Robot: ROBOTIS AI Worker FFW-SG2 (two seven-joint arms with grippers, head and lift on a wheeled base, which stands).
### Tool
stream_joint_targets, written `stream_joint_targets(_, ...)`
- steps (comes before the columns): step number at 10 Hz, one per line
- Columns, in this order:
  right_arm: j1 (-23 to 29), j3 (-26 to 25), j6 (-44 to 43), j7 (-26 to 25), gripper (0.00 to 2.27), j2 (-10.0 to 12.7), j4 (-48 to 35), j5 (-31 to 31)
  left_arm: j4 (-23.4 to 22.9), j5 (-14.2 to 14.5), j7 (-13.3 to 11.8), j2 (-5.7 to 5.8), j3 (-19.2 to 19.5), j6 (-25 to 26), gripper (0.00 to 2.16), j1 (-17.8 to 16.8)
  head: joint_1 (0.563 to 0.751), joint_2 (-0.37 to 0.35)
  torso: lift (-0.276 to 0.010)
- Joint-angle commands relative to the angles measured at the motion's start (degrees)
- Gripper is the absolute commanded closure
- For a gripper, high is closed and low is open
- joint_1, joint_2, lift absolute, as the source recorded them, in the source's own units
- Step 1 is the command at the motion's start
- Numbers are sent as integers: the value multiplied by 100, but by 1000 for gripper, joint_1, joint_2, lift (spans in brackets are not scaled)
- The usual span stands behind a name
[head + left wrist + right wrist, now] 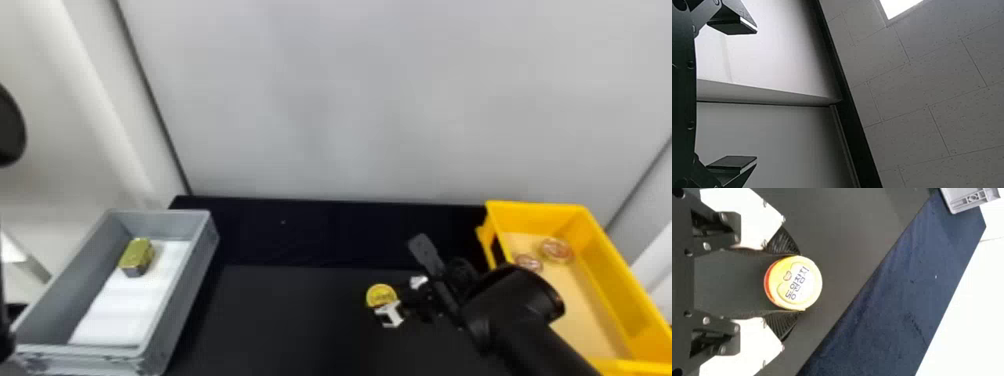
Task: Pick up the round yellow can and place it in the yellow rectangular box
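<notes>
In the head view my right gripper is low over the black table, right of centre, with the round yellow can between its fingertips. The right wrist view has the can face-on, its lid showing and both fingers of the right gripper against opposite sides of its rim. The yellow rectangular box stands to the right, beyond the right arm. My left gripper is open with nothing between its fingers, facing wall and ceiling in the left wrist view.
Two round reddish items lie inside the yellow box. A grey box at the left holds a white sheet and a gold rectangular tin. Dark parts of the left arm stand at the left edge. A pale wall rises behind the table.
</notes>
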Motion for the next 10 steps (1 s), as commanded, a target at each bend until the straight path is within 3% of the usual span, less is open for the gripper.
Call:
stream_joint_targets(1,13,2,42,7,704,-24,-59,-2,0,0,0,0,10,0,116,20,663,54,-10)
stream_joint_targets(3,92,-24,218,86,704,-76,-331,16,-9,0,0,0,18,9,116,28,663,54,-10)
stream_joint_targets(7,716,-569,1572,254,704,-542,-2555,201,-97,0,0,79,89,97,116,125,663,54,-10)
stream_joint_targets(10,620,-1027,2056,245,704,-788,-3416,262,-106,0,-8,105,89,132,116,143,663,54,-10)
